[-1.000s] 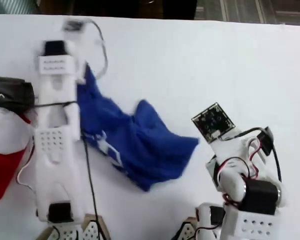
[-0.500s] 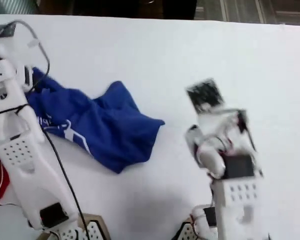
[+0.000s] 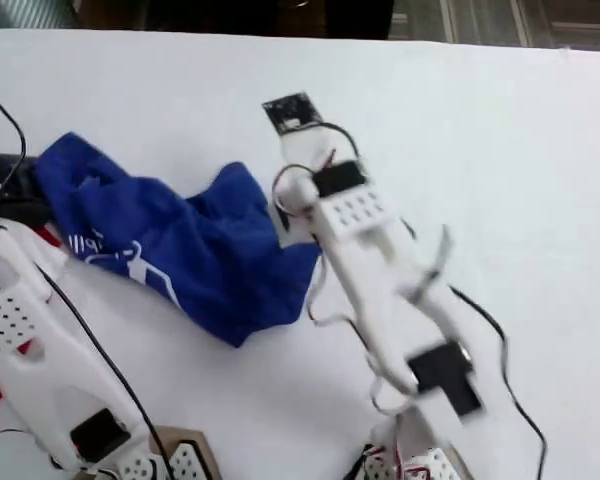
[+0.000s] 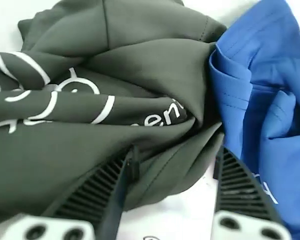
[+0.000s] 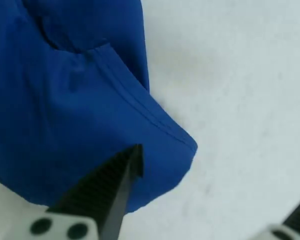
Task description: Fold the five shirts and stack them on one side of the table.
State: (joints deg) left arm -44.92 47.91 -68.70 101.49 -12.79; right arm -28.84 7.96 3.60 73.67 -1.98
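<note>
The blue shirt (image 3: pixel 180 250) lies crumpled on the white table (image 3: pixel 500 150), toward 9 o'clock from the table's middle. Its long side runs from 10 o'clock to 4 o'clock. A broad stretch of white tabletop lies on the 1-to-4 o'clock side, out to the far edge.

The right arm (image 3: pixel 380 270) reaches from its base at 6 o'clock toward 11 o'clock, and its wrist is at the shirt's 3 o'clock edge. In the right wrist view the right gripper (image 5: pixel 222 170) is spread wide and grasps nothing. One finger is over the shirt's hemmed corner (image 5: pixel 182 142), the other well apart at the frame's border, with tabletop between them.

The left arm (image 3: pixel 30 340) stands along the table's 9 o'clock edge. The left gripper (image 4: pixel 177 155) is released, its two fingers set apart over a rumpled grey shirt (image 4: pixel 115 65) with white print. The grey shirt touches the blue shirt (image 4: pixel 270 100) along a creased hem. Whether the fingers touch the cloth cannot be told.
</note>
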